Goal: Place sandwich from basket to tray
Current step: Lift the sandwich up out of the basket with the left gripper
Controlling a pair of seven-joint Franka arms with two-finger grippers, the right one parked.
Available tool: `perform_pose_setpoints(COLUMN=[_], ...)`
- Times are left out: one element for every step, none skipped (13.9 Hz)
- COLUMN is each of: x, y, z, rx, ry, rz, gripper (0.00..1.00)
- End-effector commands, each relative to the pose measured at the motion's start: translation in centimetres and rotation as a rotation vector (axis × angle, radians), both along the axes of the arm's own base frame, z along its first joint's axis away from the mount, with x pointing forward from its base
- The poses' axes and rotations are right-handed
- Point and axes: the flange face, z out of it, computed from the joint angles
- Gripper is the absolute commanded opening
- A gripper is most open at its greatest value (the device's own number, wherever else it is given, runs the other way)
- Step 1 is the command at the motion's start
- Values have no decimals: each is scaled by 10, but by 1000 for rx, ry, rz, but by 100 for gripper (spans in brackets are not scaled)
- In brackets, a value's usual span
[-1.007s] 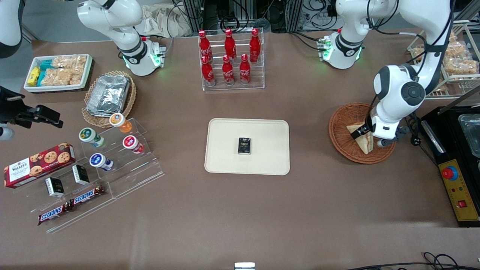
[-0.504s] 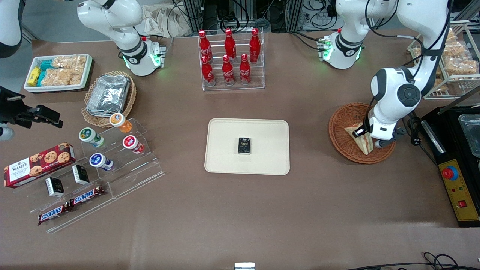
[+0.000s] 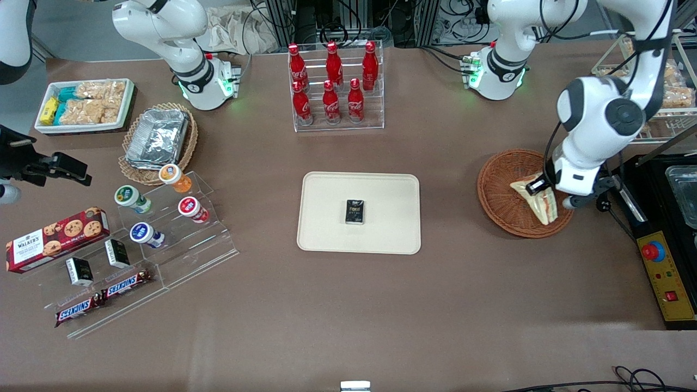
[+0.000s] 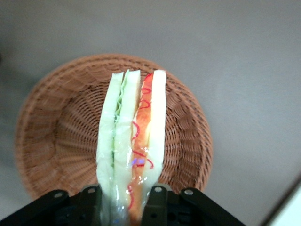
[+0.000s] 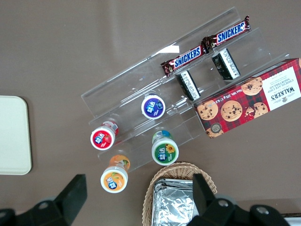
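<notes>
My pincer [image 4: 126, 200] is clamped on the triangular white-bread sandwich [image 3: 536, 200] and has risen and shifted since a second ago; the wedge now hangs above the round reddish-brown wicker basket [image 3: 498, 190]. I judge the pick done; next is the carry to the cream rectangular tray [image 3: 326, 228], well apart on the worktop.

I have the working arm folded over at its elbow, its white forearm dropping steeply to the wrist so that the tool [image 3: 544, 188] points down, held above the basket [image 3: 503, 201] at the working arm's end of the surface. Through the wrist camera I see both black fingers [image 4: 157, 202] pressed against the two flat bread faces of the sandwich [image 4: 134, 141], one on each side, with the wedge standing on edge and reaching straight out from the fingertips. The sandwich hangs in the tool's grip, lifted off the weave of the basket directly below the tool.
</notes>
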Motion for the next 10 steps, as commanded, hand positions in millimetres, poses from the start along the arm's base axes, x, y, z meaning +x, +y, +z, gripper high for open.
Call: perform_pose_setpoints(x=[27, 37, 43, 45, 43, 44, 40, 35, 33, 27], y=[3, 2, 2, 0, -6, -22, -30, -38, -47, -69], z=[96, 127, 161, 187, 208, 238, 263, 287, 303, 317], rx=[11, 4, 0, -9, -11, -12, -27, -48, -61, -63], ry=[66, 111, 125, 133, 128, 89, 80, 73, 68, 58], rz=[-66, -100, -123, -153, -188, -232, -260, -279, -298, -334], gripper=[0, 0, 0, 0, 0, 0, 0, 0, 0, 0])
